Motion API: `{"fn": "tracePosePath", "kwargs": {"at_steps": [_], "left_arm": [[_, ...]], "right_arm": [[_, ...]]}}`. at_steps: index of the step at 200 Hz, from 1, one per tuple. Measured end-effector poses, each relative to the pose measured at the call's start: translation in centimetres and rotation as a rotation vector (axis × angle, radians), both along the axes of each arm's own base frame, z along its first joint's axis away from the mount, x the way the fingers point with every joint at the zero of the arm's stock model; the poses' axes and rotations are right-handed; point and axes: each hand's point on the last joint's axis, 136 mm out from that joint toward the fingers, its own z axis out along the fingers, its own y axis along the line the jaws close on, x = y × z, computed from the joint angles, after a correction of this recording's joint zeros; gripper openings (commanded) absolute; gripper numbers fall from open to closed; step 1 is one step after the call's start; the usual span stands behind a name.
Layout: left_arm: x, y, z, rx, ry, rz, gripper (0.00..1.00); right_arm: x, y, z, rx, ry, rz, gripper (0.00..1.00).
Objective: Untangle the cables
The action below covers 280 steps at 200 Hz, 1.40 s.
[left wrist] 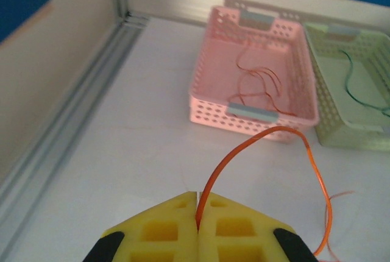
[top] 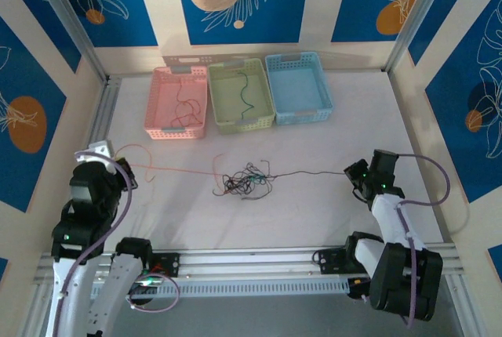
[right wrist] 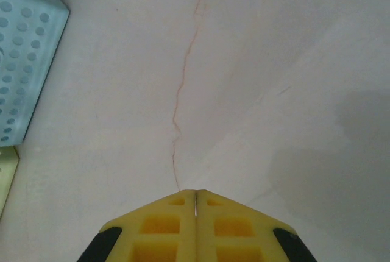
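Observation:
A knotted clump of red, green and black cables (top: 245, 181) lies mid-table. A red cable (top: 180, 170) stretches from it leftward to my left gripper (top: 125, 171). In the left wrist view that gripper (left wrist: 198, 194) is shut on this red cable (left wrist: 280, 128), which arcs up out of the tips and drops to the right. A black cable (top: 314, 172) runs from the clump rightward to my right gripper (top: 351, 171). In the right wrist view the yellow jaws (right wrist: 196, 192) are closed, and a thin strand (right wrist: 177, 122) leads from their tips across the table.
Three baskets stand at the back: pink (top: 176, 129) with red strands, green (top: 241, 121) with a green strand, blue (top: 300, 114). The pink basket (left wrist: 244, 119) is ahead of the left gripper. An aluminium rail (top: 259, 257) crosses the near edge.

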Motion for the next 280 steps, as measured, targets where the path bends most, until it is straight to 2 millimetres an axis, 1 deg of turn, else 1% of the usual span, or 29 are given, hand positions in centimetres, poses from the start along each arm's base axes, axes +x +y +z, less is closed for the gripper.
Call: {"fn": "tracePosePath", "kwargs": {"at_steps": [16,36,45,57,70,97,121,138,155,183,203,280], "left_arm": [[-0.5,1.0,0.4,0.011,-0.022,0.051,0.00],[-0.8,1.8,1.1,0.028,-0.029,0.088,0.00],[-0.9,2.0,1.6,0.042,-0.028,0.099,0.00],[-0.9,2.3,2.9,0.065,-0.029,0.110,0.00],[-0.8,2.7,5.2,0.090,-0.052,0.126,0.00],[-0.8,3.7,11.4,0.145,-0.140,0.171,0.00],[-0.5,4.3,16.0,0.192,-0.186,0.198,0.00],[-0.2,4.9,18.6,0.231,-0.201,0.229,0.00],[-0.1,5.6,20.6,0.253,-0.203,0.267,0.00],[0.5,5.6,24.1,0.270,-0.216,0.271,0.00],[0.6,5.8,25.5,0.295,-0.214,0.278,0.00],[0.2,6.4,28.2,0.328,-0.220,0.307,0.00]], "right_arm": [[-0.3,-0.2,-0.1,0.004,-0.005,-0.015,0.00],[-0.4,-0.2,-0.1,0.010,-0.006,-0.020,0.00],[-0.4,-0.2,-0.1,0.011,-0.006,-0.021,0.00],[-0.4,-0.2,-0.1,0.016,-0.006,-0.021,0.00],[-0.4,-0.1,-0.1,0.021,-0.007,-0.021,0.00],[-0.3,-0.1,-0.1,0.023,-0.008,-0.021,0.00],[-0.3,0.0,-0.1,0.026,-0.009,-0.019,0.00],[-0.3,-0.1,-0.1,0.026,-0.008,-0.020,0.00],[-0.3,0.0,-0.1,0.026,-0.008,-0.019,0.00],[-0.4,0.0,-0.3,0.029,0.001,-0.019,0.00],[-0.4,0.0,-0.4,0.029,0.003,-0.019,0.00],[-0.4,0.0,-0.5,0.030,0.006,-0.019,0.00]]}}
